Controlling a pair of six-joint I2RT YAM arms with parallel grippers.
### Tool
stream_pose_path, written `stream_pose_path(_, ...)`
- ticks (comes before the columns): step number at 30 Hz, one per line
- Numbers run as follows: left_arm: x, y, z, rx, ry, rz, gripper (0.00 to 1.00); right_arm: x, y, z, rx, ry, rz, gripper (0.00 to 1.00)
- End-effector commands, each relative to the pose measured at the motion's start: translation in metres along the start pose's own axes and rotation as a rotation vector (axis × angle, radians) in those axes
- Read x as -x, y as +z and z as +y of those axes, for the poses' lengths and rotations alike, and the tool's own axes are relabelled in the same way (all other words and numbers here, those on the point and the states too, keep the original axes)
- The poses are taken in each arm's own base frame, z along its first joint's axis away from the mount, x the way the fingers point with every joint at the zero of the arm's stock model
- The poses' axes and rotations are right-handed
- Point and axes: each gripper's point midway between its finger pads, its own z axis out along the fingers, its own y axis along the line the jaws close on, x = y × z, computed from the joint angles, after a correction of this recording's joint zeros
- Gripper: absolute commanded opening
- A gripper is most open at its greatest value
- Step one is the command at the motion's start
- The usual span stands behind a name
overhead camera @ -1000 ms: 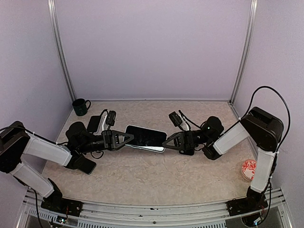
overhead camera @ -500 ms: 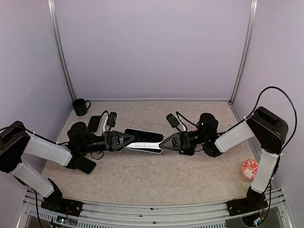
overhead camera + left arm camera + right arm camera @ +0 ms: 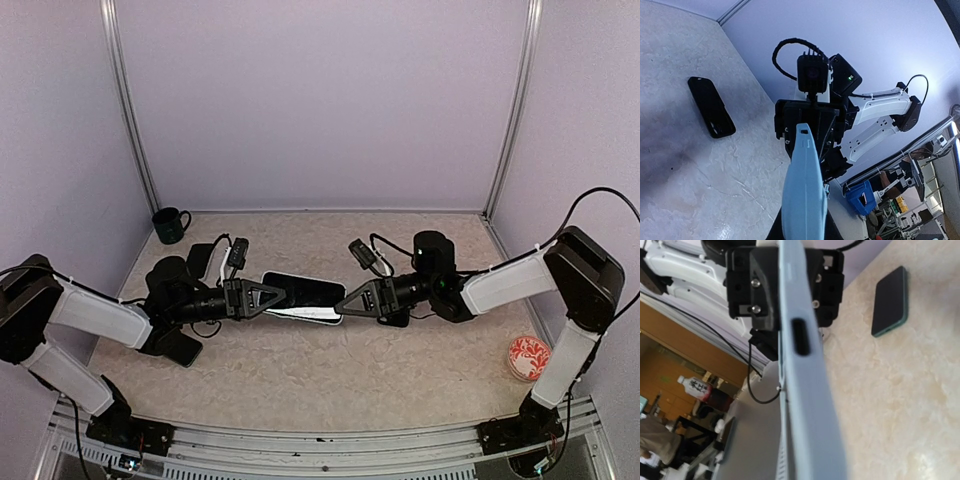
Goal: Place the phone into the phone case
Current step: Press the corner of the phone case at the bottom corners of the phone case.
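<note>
At far left a mug point(image 3: 170, 224) stands at the back of the bench point(image 3: 330, 385), apart from the work. The left tool point(image 3: 270, 296) is clenched on one short end of the pale blue phone case point(image 3: 802, 190) and the right tool point(image 3: 345, 302) on the other. The case thus hangs above the bench, each grip bracing the other. We judge its dark upper face to be the phone point(image 3: 300, 290); whether it is fully seated we cannot tell. A red-and-white dish point(image 3: 527, 356) lies far right.
</note>
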Motion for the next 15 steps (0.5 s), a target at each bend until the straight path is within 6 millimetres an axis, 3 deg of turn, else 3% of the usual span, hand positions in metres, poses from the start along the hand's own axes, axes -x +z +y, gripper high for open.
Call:
stream_pose_path(1, 0.003, 0.004, 0.000, 0.015, 0.019, 0.005, 0.00, 0.013, 0.001, 0.016, -0.003, -0.115, -0.007, 0.26)
stream_pose_path(5, 0.002, 0.004, -0.005, 0.001, 0.038, 0.022, 0.00, 0.012, 0.001, 0.019, 0.017, -0.121, 0.012, 0.33)
stream_pose_path(15, -0.002, 0.003, -0.019, -0.041, 0.077, 0.051, 0.00, 0.016, 0.006, 0.010, 0.009, -0.095, 0.021, 0.35)
